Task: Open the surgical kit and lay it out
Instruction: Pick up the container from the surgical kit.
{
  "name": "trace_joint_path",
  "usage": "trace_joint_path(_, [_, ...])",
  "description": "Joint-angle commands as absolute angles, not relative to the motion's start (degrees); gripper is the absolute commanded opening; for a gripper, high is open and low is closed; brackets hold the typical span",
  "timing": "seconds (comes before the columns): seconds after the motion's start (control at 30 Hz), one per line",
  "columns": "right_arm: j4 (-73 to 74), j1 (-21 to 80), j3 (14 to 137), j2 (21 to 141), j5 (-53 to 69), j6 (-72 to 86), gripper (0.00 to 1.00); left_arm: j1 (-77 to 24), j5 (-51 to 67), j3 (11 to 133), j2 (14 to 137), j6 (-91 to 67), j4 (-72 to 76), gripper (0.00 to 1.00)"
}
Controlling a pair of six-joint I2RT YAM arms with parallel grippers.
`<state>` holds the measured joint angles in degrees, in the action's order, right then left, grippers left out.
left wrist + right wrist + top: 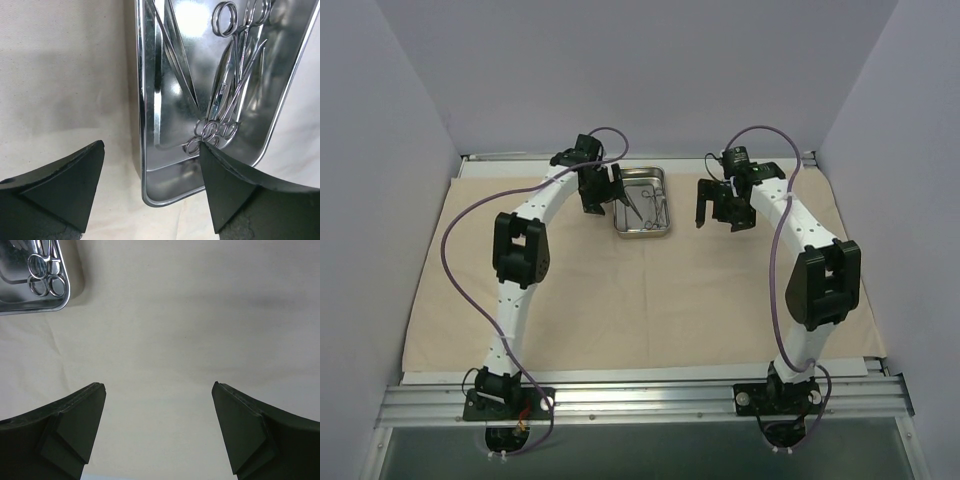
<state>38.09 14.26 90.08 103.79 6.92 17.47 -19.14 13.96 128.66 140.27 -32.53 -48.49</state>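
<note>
My left gripper [150,150] hangs over the steel tray [170,125] with its fingers spread wide and nothing held. The tray's long left wall runs up between them, one finger [65,185] over bare cloth and the other over the tray's near corner, just in front of a cluster of ring handles. The tray sits on the cloth wrap [650,300], close to the far edge of the table [640,377] and a little left of its middle, its long side running from far to near. Inside it lie the instruments [232,85], crossed over one another along the tray's length: several ring handles bunch at the end nearest my left fingers, and another pair of rings sits at the opposite end. The cloth wrap is opened out flat and covers nearly the whole table, its near edge ending just short of the metal rail where my bases are bolted. My right gripper [159,387] hovers to the right of the tray, apart from it, fingers also wide and empty over plain cloth. Its wrist view catches only one corner of the tray, with ring handles in it, at the upper left.
</note>
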Motion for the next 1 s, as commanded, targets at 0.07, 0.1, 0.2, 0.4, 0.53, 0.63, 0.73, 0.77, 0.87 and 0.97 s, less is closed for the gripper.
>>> trace_joint_path(0.07, [39.9,12.7,89.6,100.8,7.3,17.1,0.93,-19.7,8.5,133.7,142.4,-31.7,-53.9,0.83])
trace_joint_path(0.1, [39.8,12.6,89.6,100.8,7.5,17.1,0.93,-19.9,8.1,133.8,142.4,-31.6,-54.4,0.81])
trace_joint_path(0.2, [39.5,12.6,89.2,100.9,8.0,17.2,0.93,-20.5,6.3,134.4,142.5,-31.4,-55.6,0.75])
trace_joint_path(0.4, [38.9,12.6,87.9,100.2,8.2,17.3,0.93,-21.4,5.2,134.6,143.1,-31.6,-56.3,0.64])
trace_joint_path(0.53, [38.9,12.6,86.9,99.2,7.7,17.3,0.93,-21.7,4.7,134.7,143.8,-31.4,-56.3,0.44])
trace_joint_path(0.63, [38.7,12.6,86.3,98.7,7.6,17.4,0.93,-21.6,4.7,135.6,143.9,-31.2,-56.2,0.34])
trace_joint_path(0.73, [38.5,12.6,85.6,98.4,7.6,17.4,0.93,-21.6,4.9,137.9,144.1,-30.9,-56.8,0.25])
trace_joint_path(0.77, [38.4,12.6,85.4,98.3,7.6,17.3,0.93,-21.6,5.0,138.1,144.1,-30.9,-56.7,0.22])
trace_joint_path(0.87, [38.3,12.5,85.3,98.3,7.7,17.2,0.93,-21.6,5.6,138.3,144.1,-31.1,-56.7,0.17])
trace_joint_path(0.97, [38.1,12.5,85.3,98.4,7.8,17.2,0.93,-21.6,6.9,138.4,144.1,-31.4,-56.9,0.02])
